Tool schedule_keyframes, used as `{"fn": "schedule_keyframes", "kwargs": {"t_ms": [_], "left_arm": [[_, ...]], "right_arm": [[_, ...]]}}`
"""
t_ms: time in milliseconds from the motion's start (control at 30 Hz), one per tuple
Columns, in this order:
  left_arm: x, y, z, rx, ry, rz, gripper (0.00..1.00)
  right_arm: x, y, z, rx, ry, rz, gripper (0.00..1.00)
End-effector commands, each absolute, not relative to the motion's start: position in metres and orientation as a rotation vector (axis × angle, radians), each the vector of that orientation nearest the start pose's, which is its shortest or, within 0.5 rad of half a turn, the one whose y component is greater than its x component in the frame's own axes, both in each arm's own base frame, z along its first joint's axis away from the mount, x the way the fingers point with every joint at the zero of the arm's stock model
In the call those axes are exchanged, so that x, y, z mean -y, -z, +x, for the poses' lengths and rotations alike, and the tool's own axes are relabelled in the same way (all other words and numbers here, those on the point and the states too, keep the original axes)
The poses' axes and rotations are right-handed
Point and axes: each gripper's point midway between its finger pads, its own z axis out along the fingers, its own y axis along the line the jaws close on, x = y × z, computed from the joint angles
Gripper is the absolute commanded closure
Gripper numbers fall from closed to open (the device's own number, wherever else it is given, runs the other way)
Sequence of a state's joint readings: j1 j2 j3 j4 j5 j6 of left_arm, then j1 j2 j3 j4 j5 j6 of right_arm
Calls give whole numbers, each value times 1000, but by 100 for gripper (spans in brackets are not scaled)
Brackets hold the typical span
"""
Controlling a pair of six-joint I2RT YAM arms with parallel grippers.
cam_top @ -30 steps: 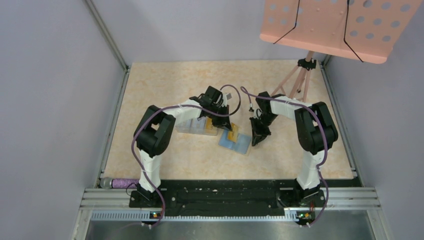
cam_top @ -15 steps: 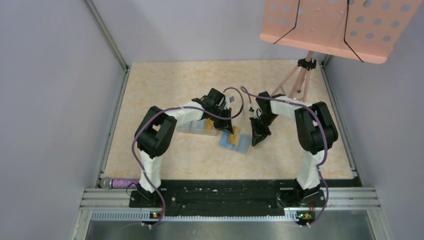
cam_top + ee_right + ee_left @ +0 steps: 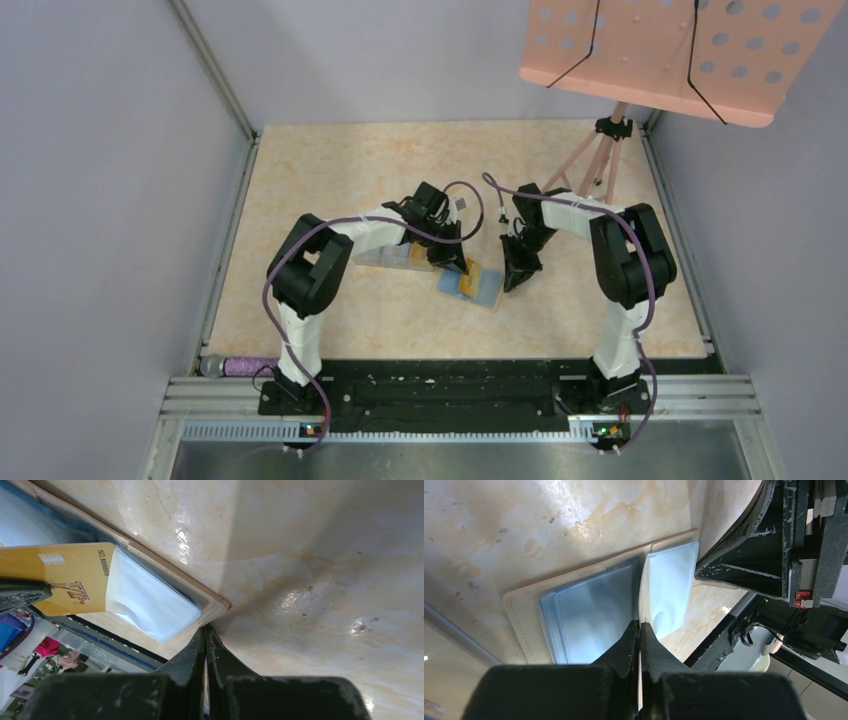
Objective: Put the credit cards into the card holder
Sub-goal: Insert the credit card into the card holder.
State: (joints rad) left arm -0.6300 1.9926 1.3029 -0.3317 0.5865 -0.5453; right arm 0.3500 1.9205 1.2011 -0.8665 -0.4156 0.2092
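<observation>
Left gripper (image 3: 640, 630) pinches a yellow card (image 3: 70, 580) edge-on, over the open holder (image 3: 519, 615) just below its tips. Right gripper (image 3: 205, 632), pressed together, touches the holder's corner ahead.

Soft, even light is filling the overhead view, and the arms are casting only faint shadows on the marbled tabletop (image 3: 330, 190). In the wrist views, white glare is bouncing off that glossy surface (in patches toward the right wrist's lower right) while the pale blue sleeves of the card holder (image 3: 589, 610) are showing plainly. The left gripper (image 3: 640, 626) and right gripper (image 3: 205, 631) are blurring in the foreground, while the yellow credit card (image 3: 70, 580) is showing crisp print.
</observation>
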Motion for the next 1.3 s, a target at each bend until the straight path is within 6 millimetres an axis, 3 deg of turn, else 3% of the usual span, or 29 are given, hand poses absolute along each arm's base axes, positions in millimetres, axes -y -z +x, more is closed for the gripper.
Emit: {"fn": "schedule_keyframes", "kwargs": {"t_ms": [0,500,1267], "left_arm": [[349,-61,278,-2752,1132,351,100],[343,-62,269,-2780,1131,327,100],[369,-66,266,-2726,1377,414,100]], "right_arm": [[-163,4,242,-3226,-571,-234,100],[-161,5,241,-3229,-568,-237,100],[-161,5,240,-3230,-569,-241,100]]}}
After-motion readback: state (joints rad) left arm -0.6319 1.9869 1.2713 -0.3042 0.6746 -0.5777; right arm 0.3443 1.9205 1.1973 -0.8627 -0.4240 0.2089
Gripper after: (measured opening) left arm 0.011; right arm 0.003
